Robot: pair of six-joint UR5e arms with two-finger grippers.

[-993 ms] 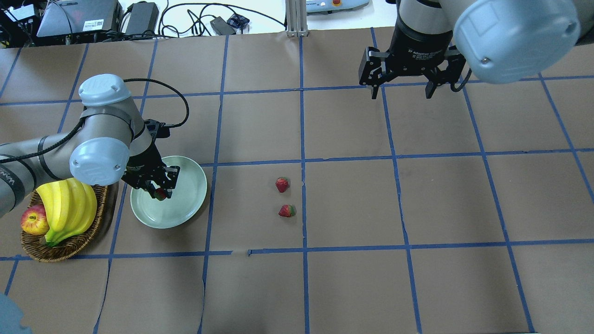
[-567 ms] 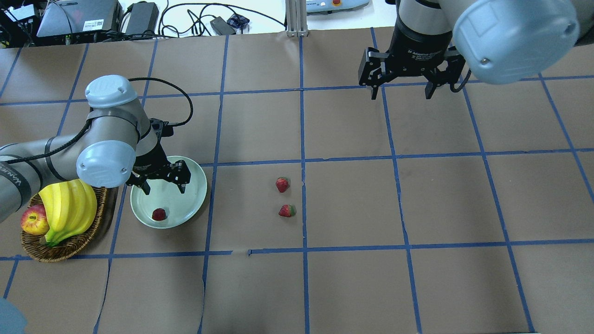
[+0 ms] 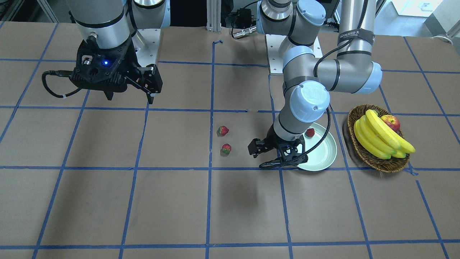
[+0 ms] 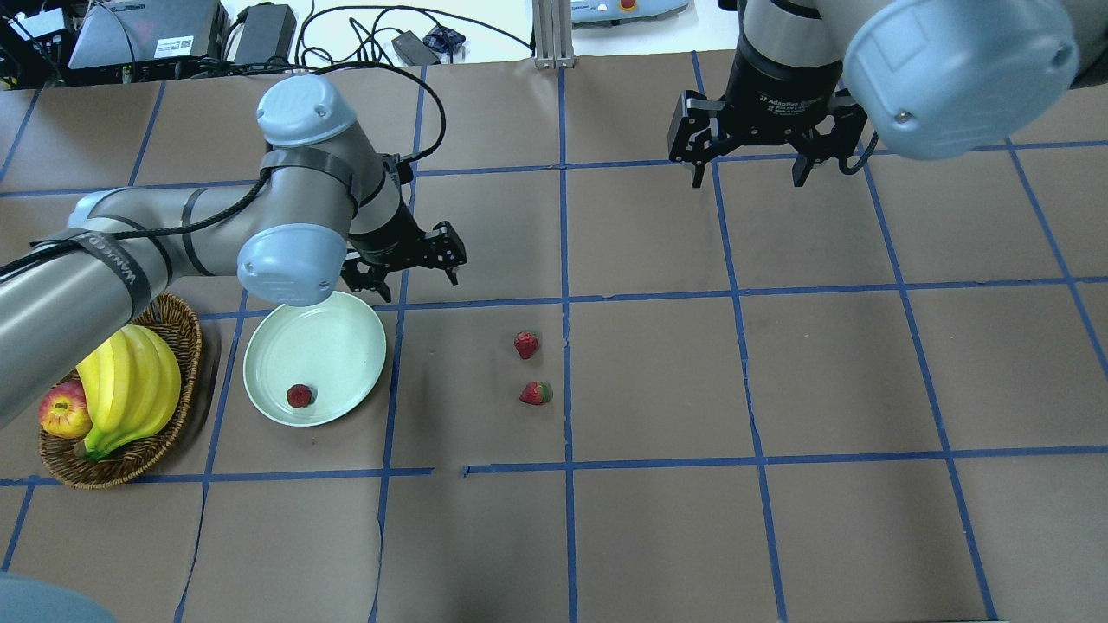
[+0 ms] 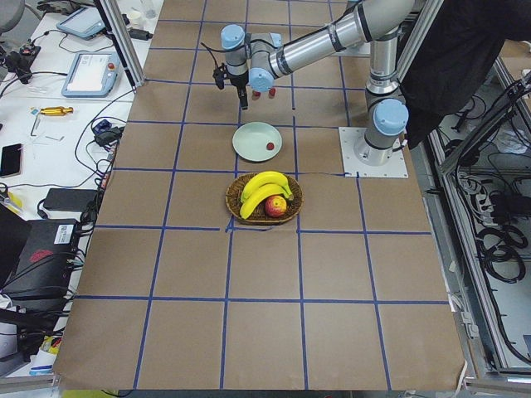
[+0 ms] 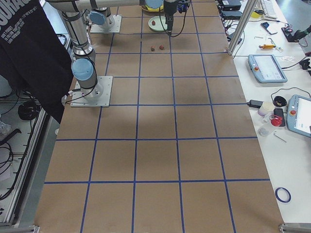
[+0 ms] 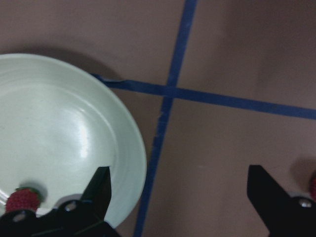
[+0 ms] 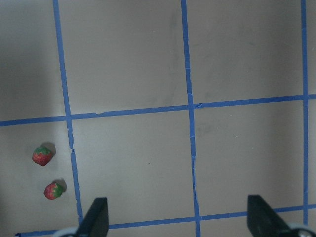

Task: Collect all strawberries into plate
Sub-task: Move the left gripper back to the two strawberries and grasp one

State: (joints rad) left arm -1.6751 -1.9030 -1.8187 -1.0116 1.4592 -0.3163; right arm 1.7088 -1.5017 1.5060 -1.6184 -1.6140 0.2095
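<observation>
three strawberries (image 4: 299,396) (image 4: 525,344) (image 4: 536,393), one plate (image 4: 338,346), one wicker basket (image 4: 112,472), one bunch of bananas (image 4: 130,385), one apple (image 4: 62,411), two claws (image 4: 411,277) (image 4: 747,180)

We see two arms of silver-grey tube, the left arm (image 4: 52,303) and the right arm (image 3: 100,18), each jointed with rounded pale blue caps (image 4: 294,264) that carry small screws. A black cable (image 4: 437,99) runs along the left arm under black straps (image 4: 307,164), white lettering (image 3: 354,34) that we can only partly read marks its tube, and both arms end in square grey base plates (image 5: 353,166). The left gripper (image 4: 411,275) and the right gripper (image 4: 749,177) are black and angular, the right one with white "Adaptive" print on its collar and a small blue light (image 3: 105,63) on its wrist housing
</observation>
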